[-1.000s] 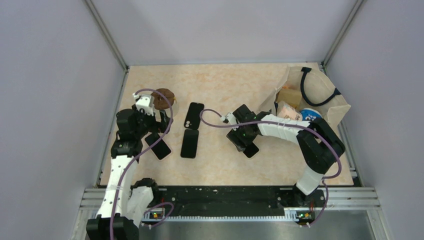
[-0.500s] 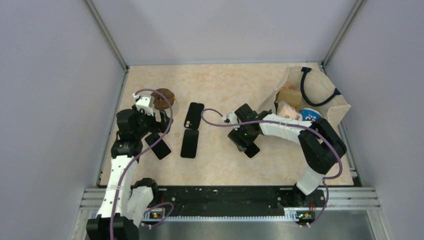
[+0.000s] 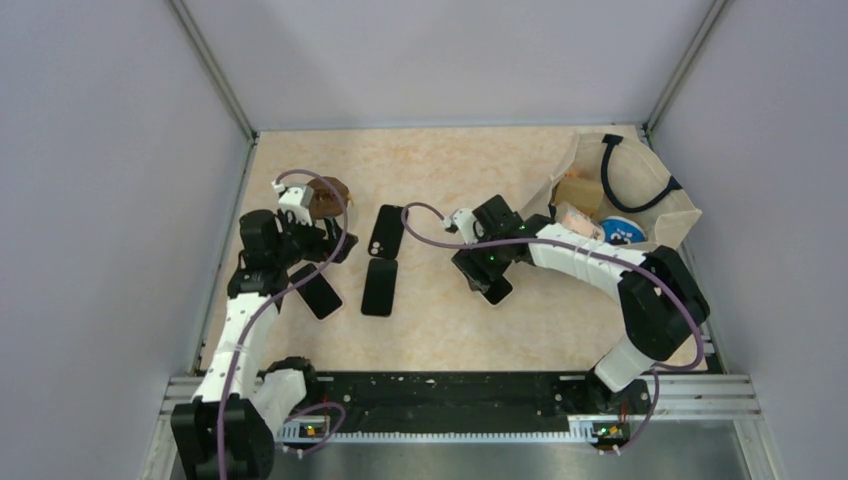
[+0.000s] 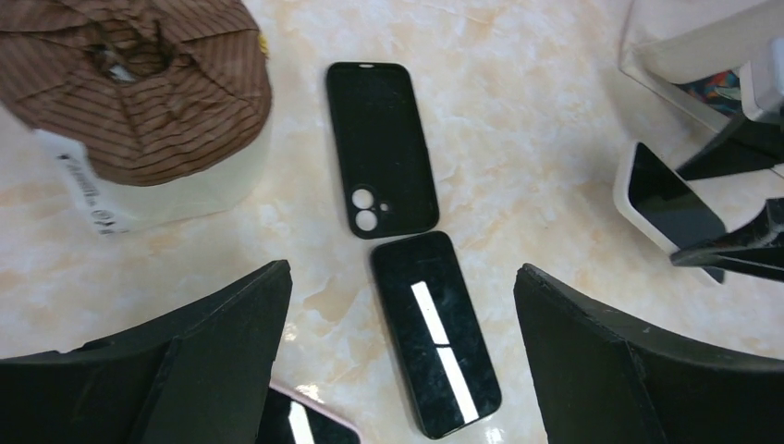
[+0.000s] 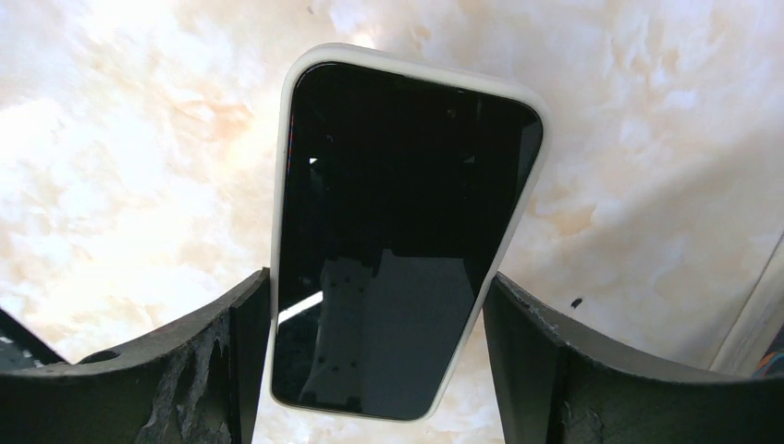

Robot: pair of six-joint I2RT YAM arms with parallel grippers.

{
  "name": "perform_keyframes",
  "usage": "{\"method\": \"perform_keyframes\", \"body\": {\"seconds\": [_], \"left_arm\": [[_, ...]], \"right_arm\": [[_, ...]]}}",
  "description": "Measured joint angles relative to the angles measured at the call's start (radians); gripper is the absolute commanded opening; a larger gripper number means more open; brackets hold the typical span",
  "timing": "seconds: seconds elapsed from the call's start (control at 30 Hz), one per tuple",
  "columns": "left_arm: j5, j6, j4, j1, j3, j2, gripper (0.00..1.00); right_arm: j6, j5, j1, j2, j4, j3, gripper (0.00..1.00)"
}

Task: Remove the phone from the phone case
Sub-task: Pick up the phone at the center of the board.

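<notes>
A phone in a white case [image 5: 398, 231] sits between my right gripper's [image 5: 377, 282] fingers, which close on its long edges and hold it tilted just above the table; in the top view this is at mid-table [image 3: 494, 289]. My left gripper [image 4: 399, 277] is open and empty above a bare black phone [image 4: 434, 333], which lies end to end with an empty black case [image 4: 381, 148]. The phone in the white case also shows in the left wrist view [image 4: 667, 199]. In the top view the left gripper [image 3: 335, 245] hovers left of the black case [image 3: 387, 230] and the black phone [image 3: 379, 287].
A phone in a pink case [image 3: 316, 291] lies near the left arm. A brown-wrapped roll [image 3: 325, 197] stands behind the left gripper. A beige bag [image 3: 680, 215] with several items lies at the back right.
My right gripper has risen a little with the white-cased phone. My left gripper has turned and shifted to the right, toward the black case.
</notes>
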Motion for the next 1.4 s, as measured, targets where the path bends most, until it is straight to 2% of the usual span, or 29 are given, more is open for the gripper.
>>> {"method": "perform_keyframes", "body": {"seconds": [0.2,0.5,0.73,0.9,1.13,1.4], "left_arm": [[0.138,-0.095,0.03,-0.042,0.069,0.146,0.93],[0.263,-0.172,0.032,-0.257,0.29,0.31,0.88],[0.295,-0.24,0.029,-0.335,0.409,0.422,0.84],[0.296,-0.25,-0.005,-0.355,0.42,0.465,0.81],[0.304,-0.264,-0.012,-0.37,0.405,0.47,0.72],[0.318,-0.291,-0.006,-0.408,0.379,0.482,0.47]], "right_arm": [[-0.023,-0.063,0.005,0.0,-0.021,0.126,0.06],[-0.075,-0.078,0.082,-0.018,-0.016,0.293,0.05],[-0.108,-0.047,0.159,-0.019,-0.022,0.318,0.04],[-0.121,-0.027,0.195,-0.019,-0.024,0.318,0.04],[-0.124,0.003,0.198,-0.034,-0.021,0.318,0.03],[-0.13,0.059,0.2,-0.059,-0.014,0.316,0.03]]}}
